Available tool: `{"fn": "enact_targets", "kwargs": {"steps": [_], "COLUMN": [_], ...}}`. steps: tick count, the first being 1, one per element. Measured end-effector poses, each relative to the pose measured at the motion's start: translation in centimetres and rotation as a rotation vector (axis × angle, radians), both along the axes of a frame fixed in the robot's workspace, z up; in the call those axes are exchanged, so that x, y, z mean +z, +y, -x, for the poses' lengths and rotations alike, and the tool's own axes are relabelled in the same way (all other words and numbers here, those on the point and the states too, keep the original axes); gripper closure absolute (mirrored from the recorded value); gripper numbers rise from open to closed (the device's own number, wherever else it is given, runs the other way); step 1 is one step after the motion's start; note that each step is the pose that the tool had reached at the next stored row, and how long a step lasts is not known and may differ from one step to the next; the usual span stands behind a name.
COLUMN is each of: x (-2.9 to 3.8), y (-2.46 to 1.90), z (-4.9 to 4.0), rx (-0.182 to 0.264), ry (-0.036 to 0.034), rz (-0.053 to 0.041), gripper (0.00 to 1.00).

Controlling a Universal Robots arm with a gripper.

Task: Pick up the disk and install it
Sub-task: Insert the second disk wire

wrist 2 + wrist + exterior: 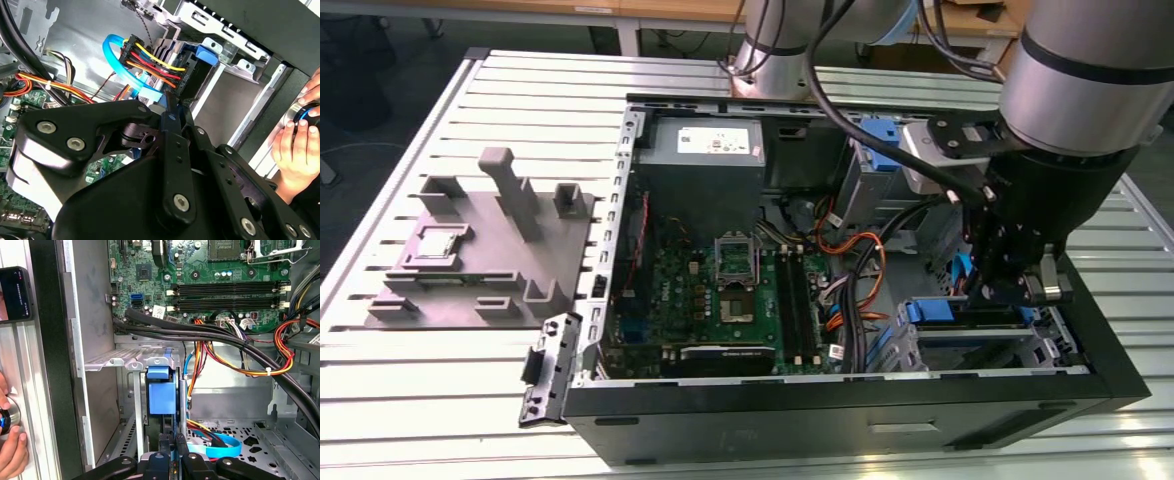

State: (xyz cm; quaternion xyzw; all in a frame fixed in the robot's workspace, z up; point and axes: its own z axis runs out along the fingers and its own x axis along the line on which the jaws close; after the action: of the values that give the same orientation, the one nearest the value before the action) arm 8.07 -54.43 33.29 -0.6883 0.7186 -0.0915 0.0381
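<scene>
Exterior view first: the arm reaches down into the open computer case (1107,372), at the drive bays on the exterior view's right, with the gripper (1007,290) just above a metal bay (987,345) that carries a blue tab. The motherboard (727,290) lies toward the middle of the case, and a grey plastic stand (480,250) sits well apart on the slatted table (400,400).

In both wrist views the fingers (165,452) are pressed close together on a thin blue edge, which I take to be the carrier frame of the disk (161,395); so the gripper is closed and pinching the disk, which stands on edge inside the bay, seemingly most of the way in. A bundle of power wires (152,65) and a blue data cable (122,67) run right beside the disk's end.

As a judgement, seating it well calls for a straight push along the bay's rails, with no twist, and care that the cables are not trapped (they sit very close). A person's hand (297,150) rests on a round knob (300,112) just outside the case wall.
</scene>
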Motion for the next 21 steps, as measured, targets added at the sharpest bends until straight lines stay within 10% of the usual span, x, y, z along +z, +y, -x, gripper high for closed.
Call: {"fn": "enact_targets", "kwargs": {"steps": [21], "x": [-0.11], "y": [-0.05], "z": [-0.02], "rx": [0.0], "ry": [-0.0004], "rz": [-0.0035], "gripper": [0.84]}}
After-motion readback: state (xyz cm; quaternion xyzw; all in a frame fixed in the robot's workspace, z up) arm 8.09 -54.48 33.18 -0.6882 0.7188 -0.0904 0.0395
